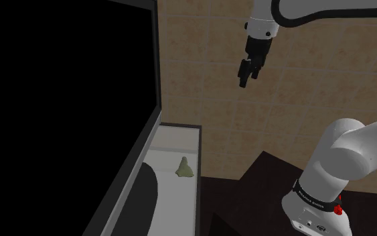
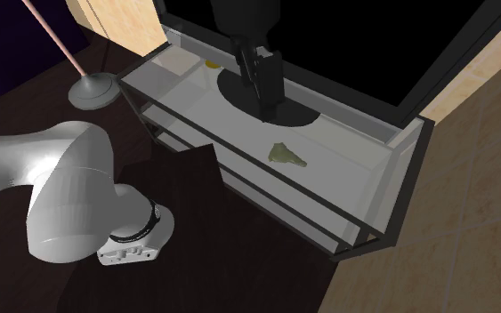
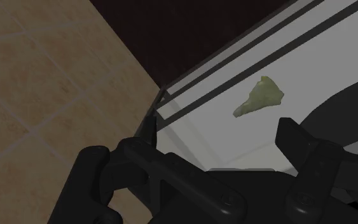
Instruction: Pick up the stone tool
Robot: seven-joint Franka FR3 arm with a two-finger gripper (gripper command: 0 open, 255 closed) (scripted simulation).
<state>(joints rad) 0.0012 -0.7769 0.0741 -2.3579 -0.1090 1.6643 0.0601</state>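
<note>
Jaws apart, empty; well clear of greenish stone tool [image 1: 185,167] on prob. glass shelf [image 1: 177,141]

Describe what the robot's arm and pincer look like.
The arm is white, built of rounded segments with dark joints. A black band with small white lettering rings its lower segment, a red spot beside it. The pincer is all black, with two blocky fingers.
</note>
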